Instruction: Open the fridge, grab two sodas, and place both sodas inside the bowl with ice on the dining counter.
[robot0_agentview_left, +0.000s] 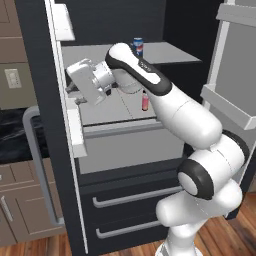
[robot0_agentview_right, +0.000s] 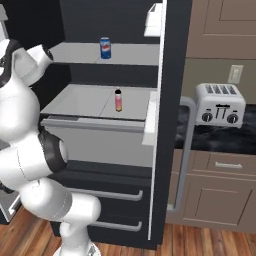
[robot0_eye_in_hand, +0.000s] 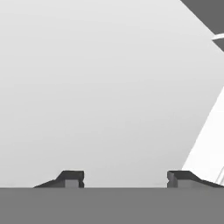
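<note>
Fridge (robot0_agentview_left: 125, 150) doors open. Can (robot0_agentview_right: 105, 48) on the upper shelf, bottle (robot0_agentview_right: 118, 100) on the lower shelf at its 6 o'clock; neither taken. Tool (robot0_eye_in_hand: 124, 178), fingers apart and empty, faces the left door's inner wall. Both sodas remain.

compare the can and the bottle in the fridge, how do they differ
The can is blue with a red-and-white logo; the bottle is pink-labelled with a dark cap. The can stands on the upper shelf, the bottle on the shelf below. The can looks squatter, the bottle slimmer. Both stand upright, untouched, in the open fridge.
</note>
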